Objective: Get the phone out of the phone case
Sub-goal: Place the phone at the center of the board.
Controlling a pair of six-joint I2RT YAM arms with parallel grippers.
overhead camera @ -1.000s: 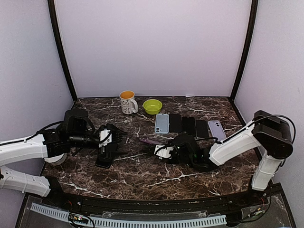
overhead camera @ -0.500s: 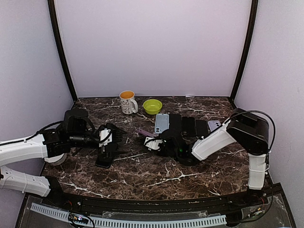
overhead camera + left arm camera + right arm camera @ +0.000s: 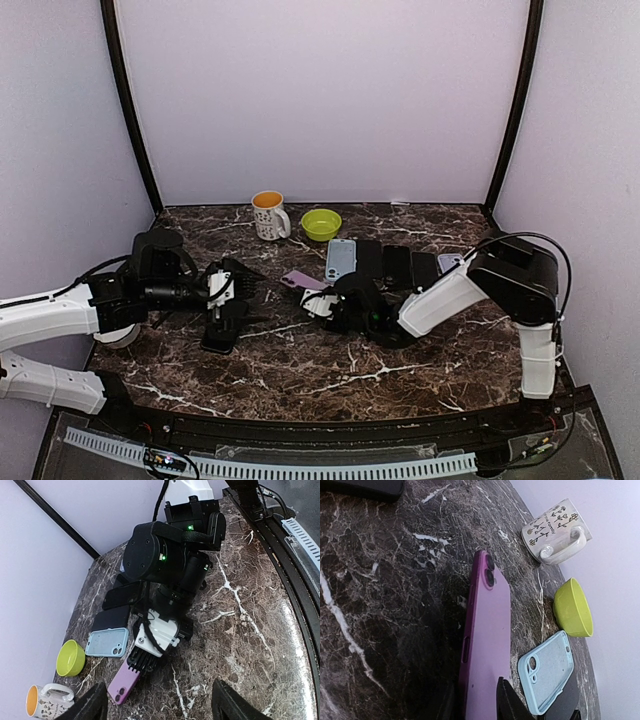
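Left arm (image 3: pixel 60 310): comes in low from the left edge, forearm about level over the table (image 3: pixel 300 375), wrist pointing right toward the other arm.
Left gripper (image 3: pixel 238 293): jaws wide apart with nothing between them. In its wrist view the two fingertips sit at the bottom edge with bare marble in the gap.
Slab (image 3: pixel 218 337): flat and black, on the table just on the near side of the left gripper. Whether they touch cannot be told.
Mug (image 3: pixel 268 215): upright at the back, handle to the right, well apart from both grippers.
Phone (image 3: pixel 487 630): purple, back up, lenses at the far end. It lies along the table between the mug and the case, and its near end runs in between the right gripper's fingers.
Right gripper (image 3: pixel 310 294): low at the table, pointing left and toward the back, one finger on each side of the phone's near end. Whether they pinch it or stand loose cannot be told.
Bowl (image 3: pixel 321 223): green, at the back, just right of the mug.
Case (image 3: pixel 341 260): light blue, flat, just right of the phone, first in a row.
Black phones (image 3: pixel 397 264): flat, side by side, right of the case.
Right arm (image 3: pixel 440 298): shoulder raised at the right, forearm sloping down and stretched left, passing in front of the row.
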